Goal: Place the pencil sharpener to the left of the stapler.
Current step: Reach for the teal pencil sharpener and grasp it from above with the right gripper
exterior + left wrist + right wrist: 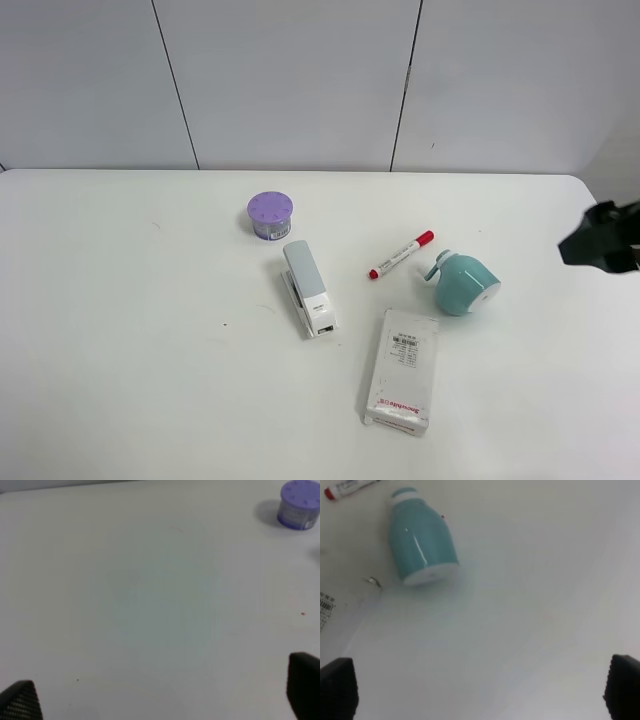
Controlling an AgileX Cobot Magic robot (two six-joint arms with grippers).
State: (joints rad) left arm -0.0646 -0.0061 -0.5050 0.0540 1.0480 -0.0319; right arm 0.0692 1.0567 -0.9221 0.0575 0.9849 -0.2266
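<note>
The teal pencil sharpener (466,282) lies on its side on the white table, right of centre; in the right wrist view the sharpener (420,542) rests well ahead of the fingers. The stapler (308,288), pale grey-blue on top and white below, lies near the middle, left of the sharpener. My right gripper (590,245) hovers at the table's right edge, apart from the sharpener; in its wrist view it (480,690) is open and holds nothing. My left gripper (160,695) is open over bare table and does not show in the exterior view.
A purple round tin (271,215) stands just behind the stapler, also seen as the tin (300,505) in the left wrist view. A red marker (401,254) lies between stapler and sharpener. A white box with red print (402,370) lies in front of them.
</note>
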